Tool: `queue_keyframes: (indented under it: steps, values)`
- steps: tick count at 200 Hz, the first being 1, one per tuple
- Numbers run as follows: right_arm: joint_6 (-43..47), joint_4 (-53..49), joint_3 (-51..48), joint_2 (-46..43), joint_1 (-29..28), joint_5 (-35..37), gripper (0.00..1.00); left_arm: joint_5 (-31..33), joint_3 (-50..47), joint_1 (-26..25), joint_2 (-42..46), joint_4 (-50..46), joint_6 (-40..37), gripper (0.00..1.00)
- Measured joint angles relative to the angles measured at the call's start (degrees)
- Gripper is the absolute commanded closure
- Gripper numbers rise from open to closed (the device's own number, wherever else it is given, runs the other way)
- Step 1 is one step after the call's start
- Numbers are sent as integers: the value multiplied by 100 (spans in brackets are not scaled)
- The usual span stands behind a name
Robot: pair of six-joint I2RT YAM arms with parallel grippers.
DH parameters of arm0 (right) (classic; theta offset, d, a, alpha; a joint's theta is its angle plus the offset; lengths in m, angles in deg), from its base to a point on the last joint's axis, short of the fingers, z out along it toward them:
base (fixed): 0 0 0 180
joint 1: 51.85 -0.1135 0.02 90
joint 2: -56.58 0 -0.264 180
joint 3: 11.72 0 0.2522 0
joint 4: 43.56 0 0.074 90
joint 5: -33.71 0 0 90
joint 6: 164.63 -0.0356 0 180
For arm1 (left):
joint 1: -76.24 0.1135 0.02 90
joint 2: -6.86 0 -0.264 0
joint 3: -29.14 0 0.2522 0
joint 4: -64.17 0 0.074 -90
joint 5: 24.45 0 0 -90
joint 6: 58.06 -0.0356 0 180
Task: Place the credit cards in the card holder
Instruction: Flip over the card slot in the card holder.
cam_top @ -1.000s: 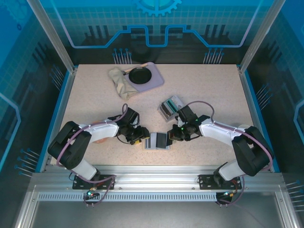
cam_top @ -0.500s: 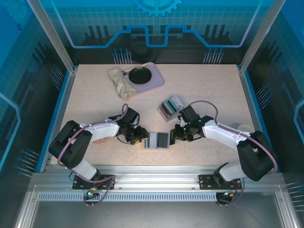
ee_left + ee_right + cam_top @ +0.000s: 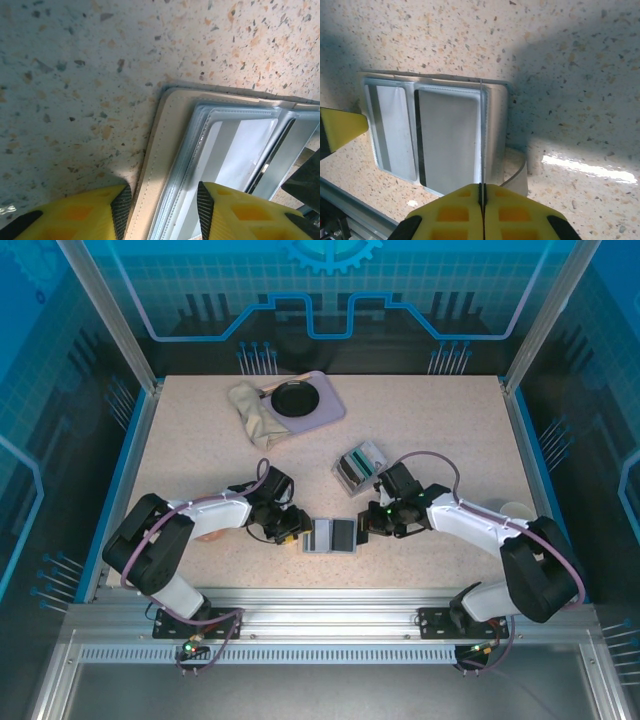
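Tan-edged card holder (image 3: 333,536) lies open on the worktop (image 3: 430,430) between the arms. Right end effector (image 3: 482,192), pinching an edge-on credit card (image 3: 481,130), aligns it along the right panel's outer seam. Left end effector (image 3: 162,210), part spread, straddles the left border.

**Both arms bent inward, low over the near edge**

The white-and-black left arm (image 3: 205,512) reaches from its base toward the middle of the tabletop's (image 3: 450,420) near edge, its wrist held low. The left gripper (image 3: 165,202) points down at the surface, and its yellow, black-padded fingers (image 3: 90,215) stand apart. The white-and-black right arm (image 3: 470,522) mirrors it, with the elbow out toward the right edge and the forearm angled inward. The right gripper (image 3: 481,192) has its yellow fingers pressed together, pinching a thin credit card (image 3: 481,125) seen edge-on.
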Motion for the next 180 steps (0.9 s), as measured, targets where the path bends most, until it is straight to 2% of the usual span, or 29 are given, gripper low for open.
queue_keyframes:
  steps: [180]
  values:
    - [-61, 57, 0, 70, -103, 175, 95, 15, 7, 0, -17, -31, 2, 59]
